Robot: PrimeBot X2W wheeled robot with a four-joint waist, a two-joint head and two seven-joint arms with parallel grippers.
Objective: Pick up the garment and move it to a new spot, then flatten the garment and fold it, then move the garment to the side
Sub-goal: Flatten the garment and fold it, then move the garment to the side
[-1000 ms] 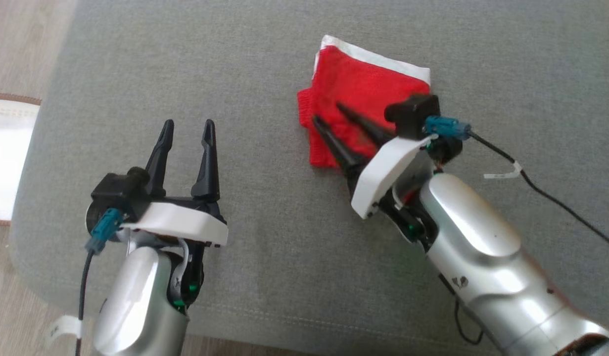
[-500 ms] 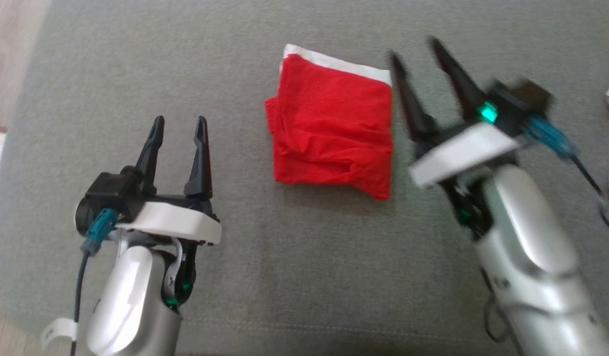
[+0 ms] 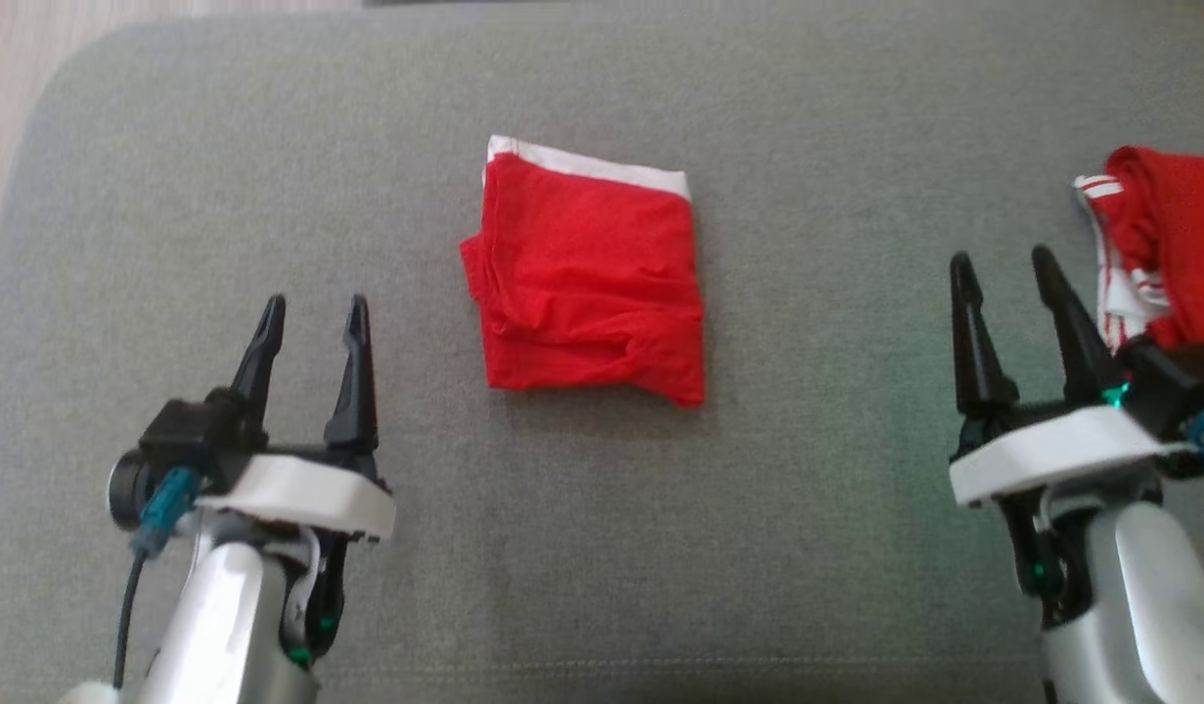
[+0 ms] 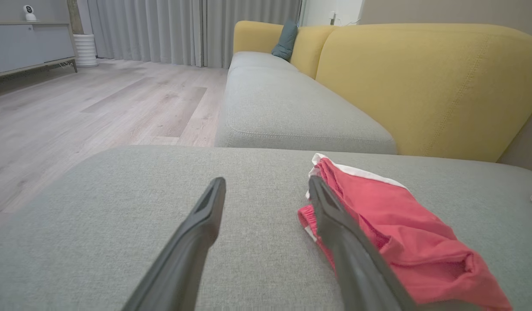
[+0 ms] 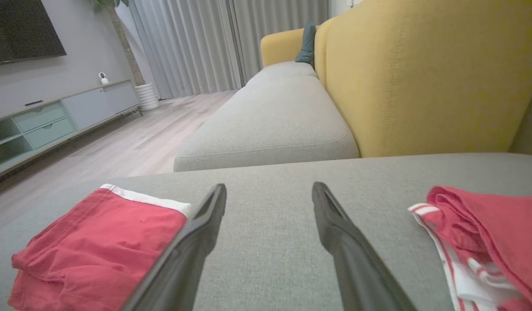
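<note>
The folded red garment (image 3: 587, 288) is seen lying on the grey cushion (image 3: 602, 548), just above the centre of the head frame, touched by nothing. A second ago the fingers of the right gripper (image 3: 1003, 269) were laid over it; now that gripper is drawn back to the lower right, jaws apart and empty. The left gripper (image 3: 313, 311), at the lower left, is likewise parted and empty. A red and white bundle (image 3: 1164, 235) is bunched at the right edge. The task is judged all but finished.
</note>
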